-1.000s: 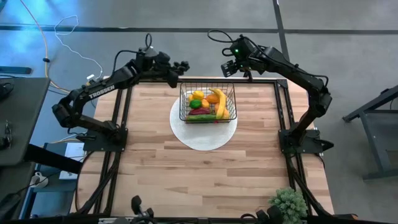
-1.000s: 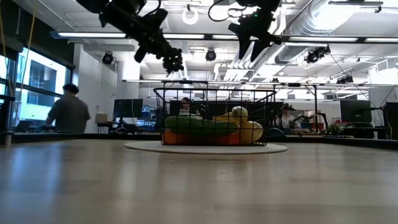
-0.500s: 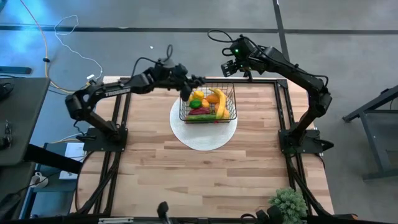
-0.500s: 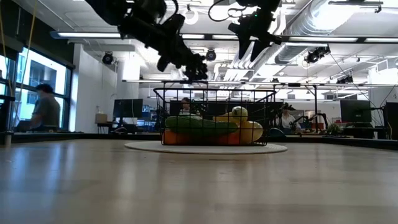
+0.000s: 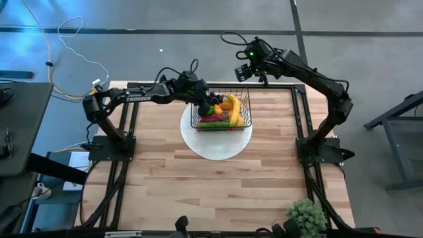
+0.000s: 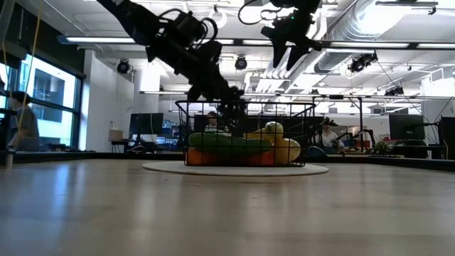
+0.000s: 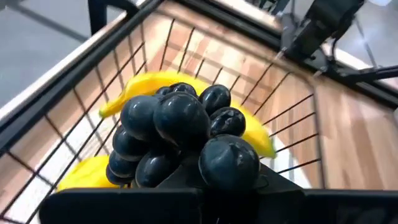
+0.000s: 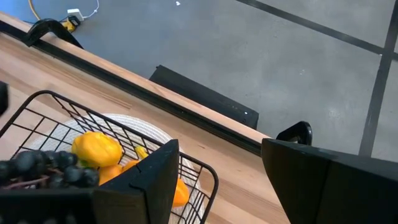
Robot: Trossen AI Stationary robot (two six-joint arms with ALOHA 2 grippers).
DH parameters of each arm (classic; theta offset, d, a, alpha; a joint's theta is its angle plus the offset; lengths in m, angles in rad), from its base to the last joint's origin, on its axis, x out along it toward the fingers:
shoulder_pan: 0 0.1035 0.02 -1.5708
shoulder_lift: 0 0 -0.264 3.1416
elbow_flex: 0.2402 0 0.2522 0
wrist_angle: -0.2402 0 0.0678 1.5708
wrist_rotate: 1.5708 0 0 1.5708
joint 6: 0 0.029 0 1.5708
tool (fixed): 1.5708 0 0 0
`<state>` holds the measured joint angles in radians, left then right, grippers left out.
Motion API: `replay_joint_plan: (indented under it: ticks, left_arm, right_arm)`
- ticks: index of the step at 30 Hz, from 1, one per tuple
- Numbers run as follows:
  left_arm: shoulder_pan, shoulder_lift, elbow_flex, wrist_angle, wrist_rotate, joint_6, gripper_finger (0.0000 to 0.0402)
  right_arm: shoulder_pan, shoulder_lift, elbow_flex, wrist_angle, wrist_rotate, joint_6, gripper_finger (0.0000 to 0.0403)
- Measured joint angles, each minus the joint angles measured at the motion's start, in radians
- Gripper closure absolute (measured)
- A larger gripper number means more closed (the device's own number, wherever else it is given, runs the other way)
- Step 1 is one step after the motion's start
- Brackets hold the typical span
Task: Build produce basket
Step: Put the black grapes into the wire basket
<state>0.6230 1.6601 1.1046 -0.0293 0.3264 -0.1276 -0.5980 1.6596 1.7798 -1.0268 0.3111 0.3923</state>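
While left claw (image 5: 213,100) grips grapes (image 7: 180,134), basket (image 5: 243,116) holds banana (image 5: 233,109), lemon (image 8: 96,149)

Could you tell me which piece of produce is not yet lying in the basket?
The dark grapes: the left gripper holds them above the basket, while the banana and the other pieces already lie inside.

The high view looks straight down on the whole table (image 5: 218,178). The low view sits at tabletop height, facing the room. Both wrist views look closely at the basket (image 7: 298,106), shared by all 4.
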Motion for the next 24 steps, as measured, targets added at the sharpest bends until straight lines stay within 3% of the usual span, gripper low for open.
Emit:
replay_joint_plan:
  ticks: [12,24]
  left_arm:
    - [0.021,0.051,0.0,-0.05,-0.069,-0.085,0.0356]
    - [0.025,0.041,0.0,-0.056,-0.06,-0.088,0.0258]
  right_arm:
    - [0.0,0.0,0.0,-0.01,-0.007,0.022,0.0192]
    - [0.0,0.0,0.0,-0.027,-0.007,0.037,0.0192]
